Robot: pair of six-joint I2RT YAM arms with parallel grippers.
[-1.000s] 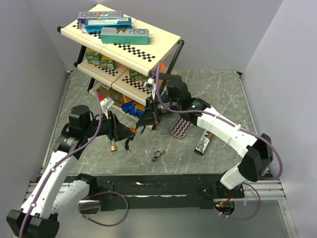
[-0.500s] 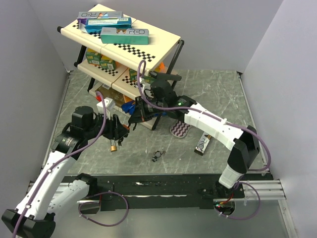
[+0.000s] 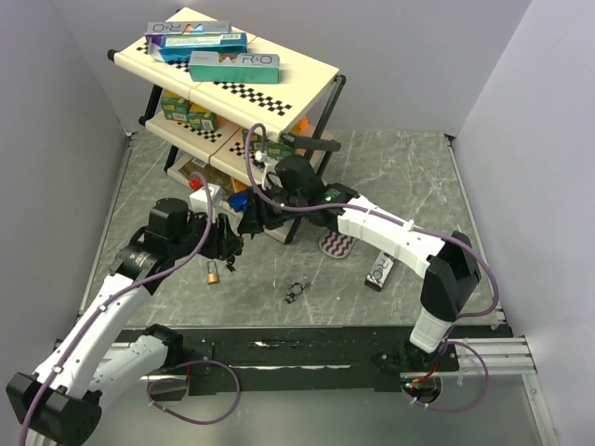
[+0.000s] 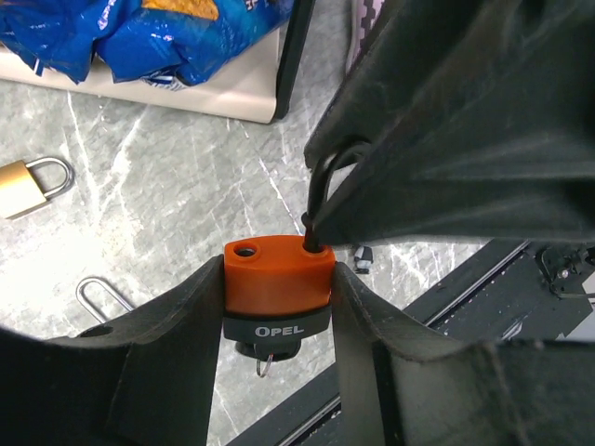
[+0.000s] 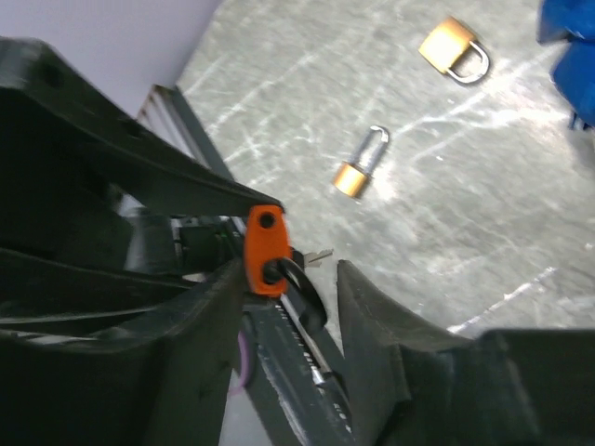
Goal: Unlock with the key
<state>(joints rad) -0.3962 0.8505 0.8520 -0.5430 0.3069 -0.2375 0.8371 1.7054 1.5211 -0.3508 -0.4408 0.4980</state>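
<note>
- Two robot arms met over the grey marbled desk (image 3: 400, 177), just in front of a shelf rack (image 3: 232, 70) that stood at 11 o'clock in the overhead view.
- The left pincer (image 4: 277, 271) was clamped on an orange padlock (image 4: 277, 283), with one finger pressed against each side of its body. It held the padlock clear of the desk, at about 9 o'clock from the desk's middle.
- The padlock's lower band was black with the white word "OPEL". Below it a dark stub with a small silver ring (image 4: 266, 358) stuck out. It looked like a key head but was too small to be sure.
- A black shackle (image 4: 321, 190) rose from the padlock's top at 12 o'clock.
- The right pincer (image 5: 290, 274) had its fingers apart, one on each side of the shackle, and gripped nothing.
- In the right wrist view, one brass padlock (image 5: 361, 167) lay on the desk at 2 o'clock from the orange one. A second brass padlock (image 5: 454, 51) lay farther out the same way.
- A small dark key bunch (image 3: 296, 293) lay at 6 o'clock from the desk's middle, apart from both pincers.
- A patterned pouch (image 3: 337, 244) lay at 4 o'clock from the right pincer, with a mostly white box beyond it.
</note>
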